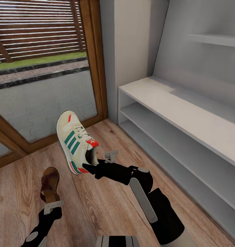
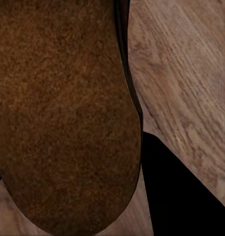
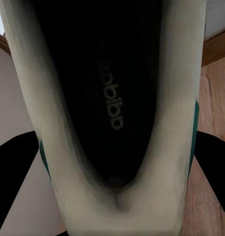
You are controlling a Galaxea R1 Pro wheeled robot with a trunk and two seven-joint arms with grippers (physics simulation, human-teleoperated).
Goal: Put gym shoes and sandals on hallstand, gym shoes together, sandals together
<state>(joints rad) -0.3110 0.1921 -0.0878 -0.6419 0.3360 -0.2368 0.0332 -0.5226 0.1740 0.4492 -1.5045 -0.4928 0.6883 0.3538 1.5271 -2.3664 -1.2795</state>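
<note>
A cream-white gym shoe (image 1: pixel 74 140) with green stripes hangs tilted above the corridor floor (image 1: pixel 107 206), toe pointing away. My right gripper (image 1: pixel 91 168) is shut on its heel. In the right wrist view the shoe's dark opening (image 3: pixel 112 98) sits between my black fingers (image 3: pixel 14 167). A brown sandal (image 1: pixel 49 183) stands at the lower left, with my left gripper (image 1: pixel 51 204) shut on its heel end. Its footbed (image 2: pixel 63 113) shows large beside one dark finger (image 2: pixel 181 196). The hallstand (image 1: pixel 186 103) stands at the right, with nothing on its bench top or its two low shelves.
A wood-framed glass door (image 1: pixel 93 61) lies ahead to the left, with grey paving and a slatted fence outside. A pale wall pillar (image 1: pixel 131 51) stands between the door and the hallstand. An upper shelf (image 1: pixel 216 39) juts out above the bench top.
</note>
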